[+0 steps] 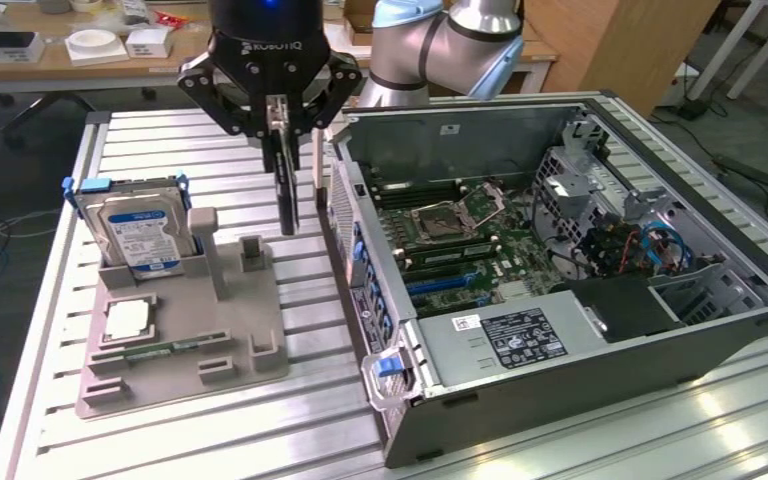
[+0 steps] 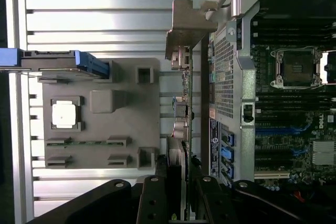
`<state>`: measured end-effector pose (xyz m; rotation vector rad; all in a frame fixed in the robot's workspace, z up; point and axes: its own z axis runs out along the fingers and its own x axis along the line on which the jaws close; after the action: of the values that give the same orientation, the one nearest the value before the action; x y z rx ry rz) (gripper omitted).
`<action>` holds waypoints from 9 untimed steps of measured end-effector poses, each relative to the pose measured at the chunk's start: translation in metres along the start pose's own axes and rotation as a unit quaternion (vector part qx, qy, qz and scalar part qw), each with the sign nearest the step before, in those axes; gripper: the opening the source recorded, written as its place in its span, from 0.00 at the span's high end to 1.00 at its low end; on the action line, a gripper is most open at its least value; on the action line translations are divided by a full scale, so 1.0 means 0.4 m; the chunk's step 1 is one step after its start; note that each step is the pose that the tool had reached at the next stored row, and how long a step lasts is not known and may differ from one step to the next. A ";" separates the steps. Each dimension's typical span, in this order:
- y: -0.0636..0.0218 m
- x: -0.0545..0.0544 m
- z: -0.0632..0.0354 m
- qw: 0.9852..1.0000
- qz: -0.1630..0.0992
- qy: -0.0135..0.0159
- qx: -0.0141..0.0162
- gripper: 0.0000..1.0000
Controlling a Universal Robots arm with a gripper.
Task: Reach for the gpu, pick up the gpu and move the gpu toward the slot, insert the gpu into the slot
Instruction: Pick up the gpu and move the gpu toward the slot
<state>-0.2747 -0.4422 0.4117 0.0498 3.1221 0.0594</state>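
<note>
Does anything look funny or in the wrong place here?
Nothing looks broken or spilled. One odd thing: the gpu hangs upright in the air, pinched by the gripper, between the grey holder and the computer case, not in the blue slot.

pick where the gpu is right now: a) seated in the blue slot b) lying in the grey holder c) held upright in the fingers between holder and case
c: the fingers clamp the gpu on edge above the table, between the grey holder and the open case, clear of the slot.
</note>
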 end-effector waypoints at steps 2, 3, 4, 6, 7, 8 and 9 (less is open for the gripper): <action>0.000 -0.003 0.000 1.000 0.000 0.000 0.000 0.74; 0.000 -0.005 0.000 1.000 0.000 0.000 0.000 0.74; 0.000 -0.006 0.000 1.000 0.000 0.000 0.000 0.74; 0.000 -0.009 0.000 1.000 0.000 0.000 0.000 0.74; 0.000 -0.011 0.000 1.000 0.000 0.000 0.000 0.74; 0.000 -0.012 0.000 1.000 0.000 0.000 0.000 0.74; 0.000 -0.014 0.000 1.000 0.000 0.000 0.000 0.74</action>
<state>-0.2693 -0.4422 0.4117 0.0498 3.1220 0.0593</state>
